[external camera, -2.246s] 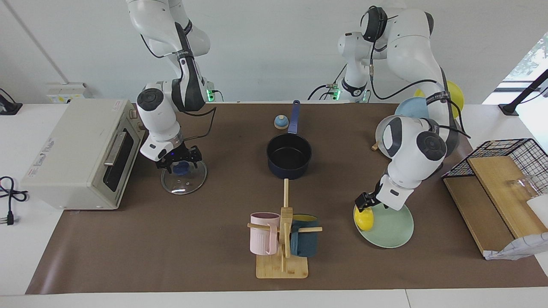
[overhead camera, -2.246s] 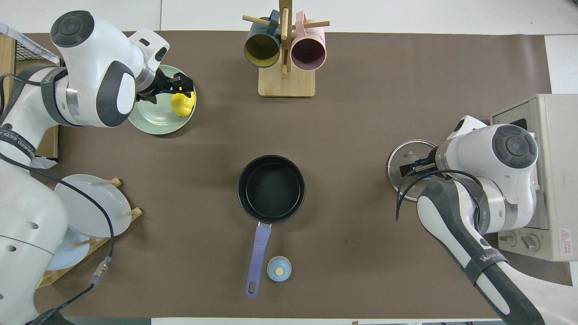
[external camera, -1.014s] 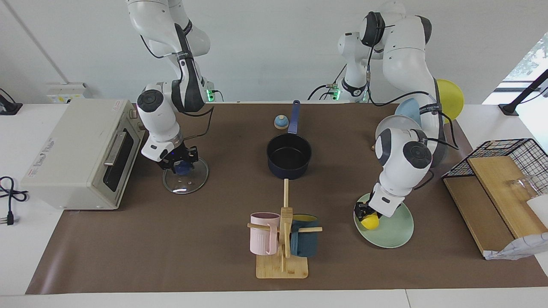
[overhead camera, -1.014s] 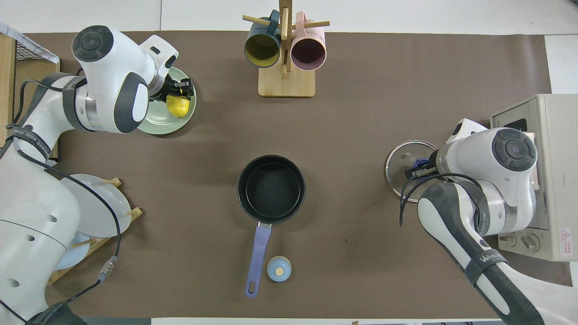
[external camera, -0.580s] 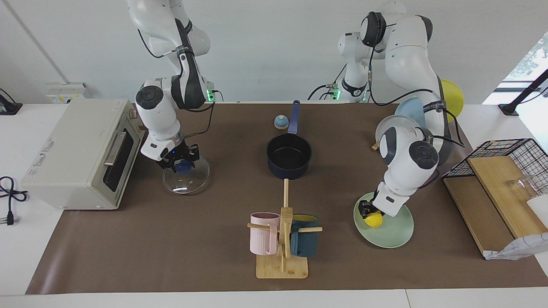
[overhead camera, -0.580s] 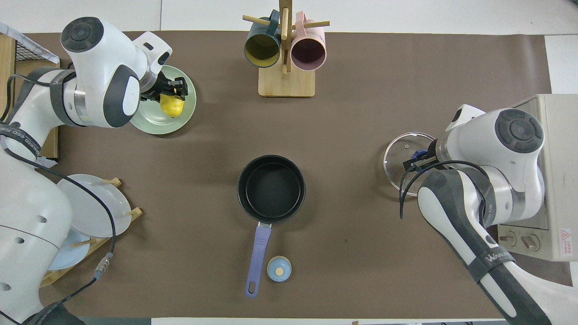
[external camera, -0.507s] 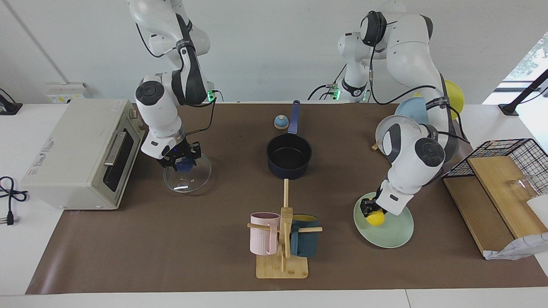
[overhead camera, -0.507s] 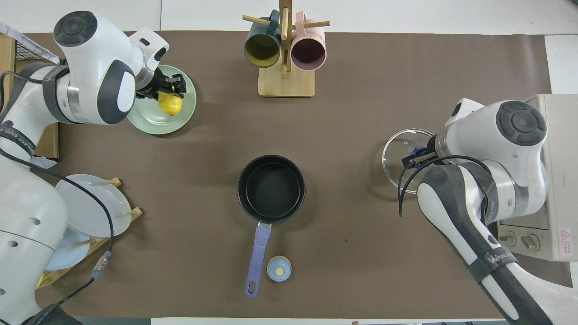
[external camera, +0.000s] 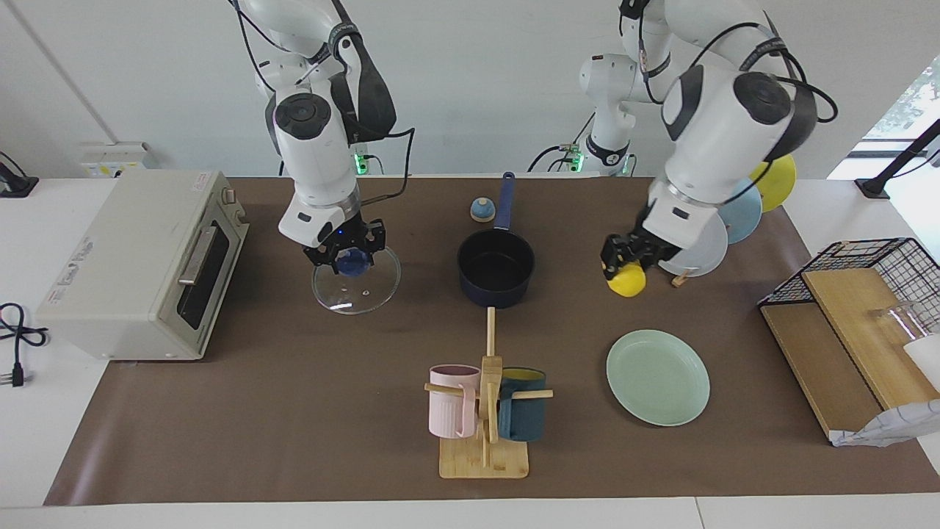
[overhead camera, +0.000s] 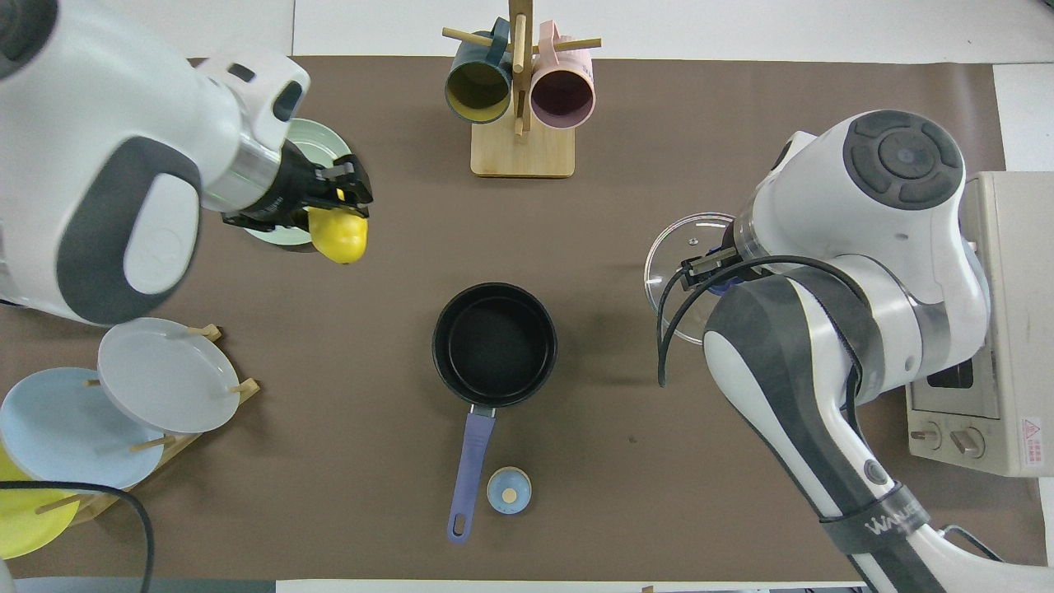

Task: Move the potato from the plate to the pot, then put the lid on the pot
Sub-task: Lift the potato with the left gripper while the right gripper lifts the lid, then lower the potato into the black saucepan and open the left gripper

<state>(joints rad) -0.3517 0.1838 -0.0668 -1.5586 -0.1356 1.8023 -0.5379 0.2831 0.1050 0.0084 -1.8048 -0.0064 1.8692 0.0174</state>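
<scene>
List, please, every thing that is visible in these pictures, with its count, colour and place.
Oval potato: 1, yellow, held in the air.
Round flat plate: 1, mint green, toward left arm's end.
Saucepan: 1, navy, table middle.
Glass lid: 1, clear, blue knob, lifted.
Bell: 1, blue, beside saucepan handle.
Mug tree: 1, wooden; pink and teal mugs.
Toaster oven: 1, beige, right arm's end.
Left pincer: shut on potato.
Right pincer: shut on lid knob.
</scene>
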